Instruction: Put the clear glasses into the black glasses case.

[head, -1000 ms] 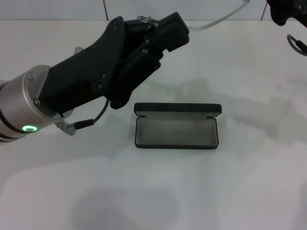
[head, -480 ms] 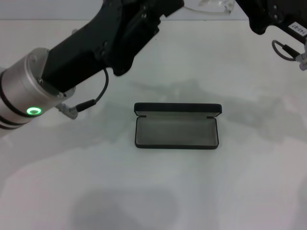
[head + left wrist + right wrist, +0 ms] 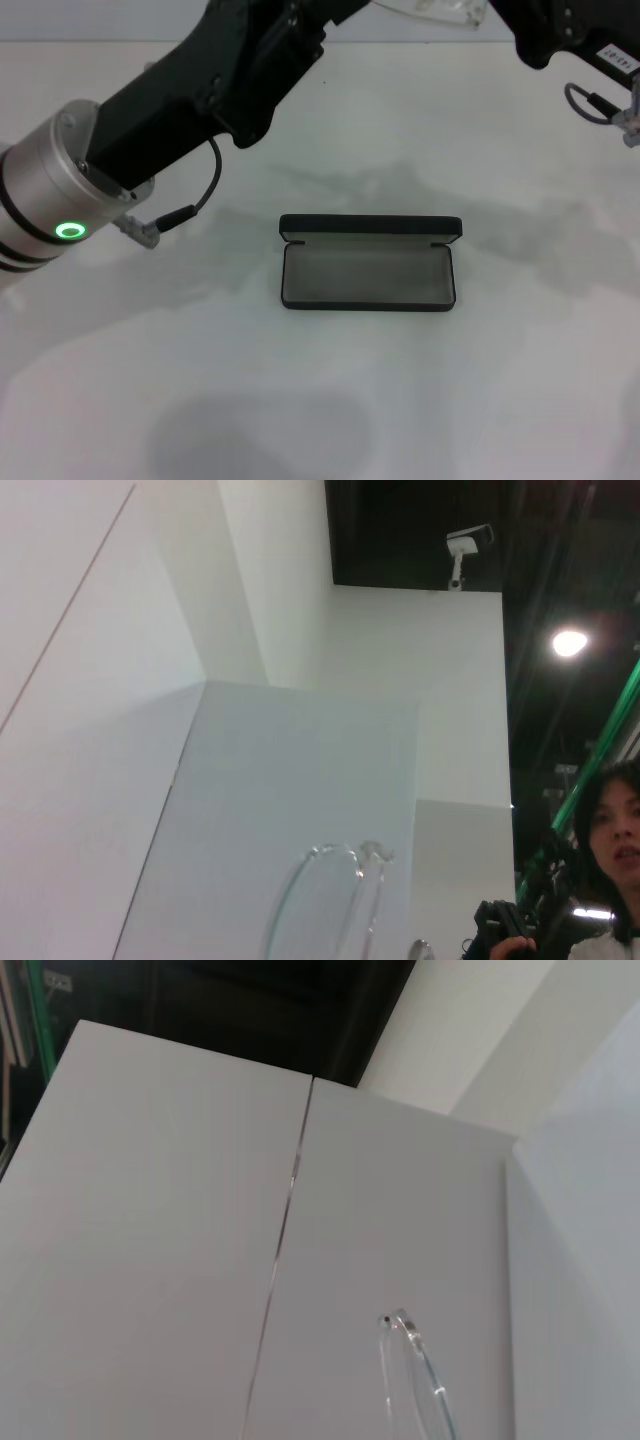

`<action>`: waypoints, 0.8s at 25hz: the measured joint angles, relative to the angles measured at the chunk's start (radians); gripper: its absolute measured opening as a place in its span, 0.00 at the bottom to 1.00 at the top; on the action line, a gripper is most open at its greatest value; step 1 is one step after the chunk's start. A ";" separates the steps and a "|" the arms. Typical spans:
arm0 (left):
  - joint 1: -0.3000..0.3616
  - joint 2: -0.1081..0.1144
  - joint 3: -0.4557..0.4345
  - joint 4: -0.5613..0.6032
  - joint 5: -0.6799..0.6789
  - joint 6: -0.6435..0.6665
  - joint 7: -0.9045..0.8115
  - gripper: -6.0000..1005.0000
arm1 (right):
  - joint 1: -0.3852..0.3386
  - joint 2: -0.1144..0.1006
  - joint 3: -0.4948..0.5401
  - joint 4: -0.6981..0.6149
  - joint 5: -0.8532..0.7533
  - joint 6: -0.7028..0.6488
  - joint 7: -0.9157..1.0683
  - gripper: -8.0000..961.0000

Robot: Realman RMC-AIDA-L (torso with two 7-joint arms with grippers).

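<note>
From the head, my left arm and right arm held the glasses aloft, far above the open case; I couldn't tell either pincer's grip. Both wrist views showed mostly walls, with clear plastic at the bottom edge. Lowering them came next, I judged.

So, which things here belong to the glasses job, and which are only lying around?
Belong to the job:
- clear glasses, held high between the two arms
- black glasses case, open on the table

Only around:
- person in the background
- ceiling camera
</note>
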 joint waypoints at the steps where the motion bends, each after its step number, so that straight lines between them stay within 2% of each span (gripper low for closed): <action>1: 0.001 0.000 0.002 0.000 0.002 0.000 0.000 0.06 | -0.003 0.000 0.000 0.000 0.006 0.000 0.000 0.05; 13: 0.008 -0.002 0.011 0.002 0.046 0.015 -0.004 0.06 | -0.026 0.003 -0.003 0.000 0.029 -0.001 -0.002 0.05; 20: -0.005 0.002 0.047 0.008 0.076 0.038 -0.002 0.06 | -0.028 0.005 -0.002 0.009 0.043 -0.007 -0.002 0.05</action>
